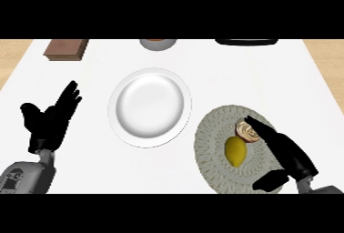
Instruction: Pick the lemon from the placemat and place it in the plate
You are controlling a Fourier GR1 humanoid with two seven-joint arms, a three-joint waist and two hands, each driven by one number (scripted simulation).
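I see the smooth yellow lemon point(235, 151) lying on the round woven grey placemat point(214, 169), beside a small swirled brown pastry point(247, 132). My right hand point(285, 152) hovers just beside it, fingers straight, thumb spread wide. The glossy white plate point(149, 107) sits left. My left hand point(50, 118) is held open above the white surface point(269, 77).

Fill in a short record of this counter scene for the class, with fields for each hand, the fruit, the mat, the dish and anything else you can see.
yellow lemon: lying on the mat, not held
round woven grey placemat: right of the plate
round white plate: nothing on it
small brown swirled item: on the mat beside the lemon
right hand: open, fingers straight, over the mat next to the lemon
left hand: open, held up at the left, fingers up
brown block: far left corner
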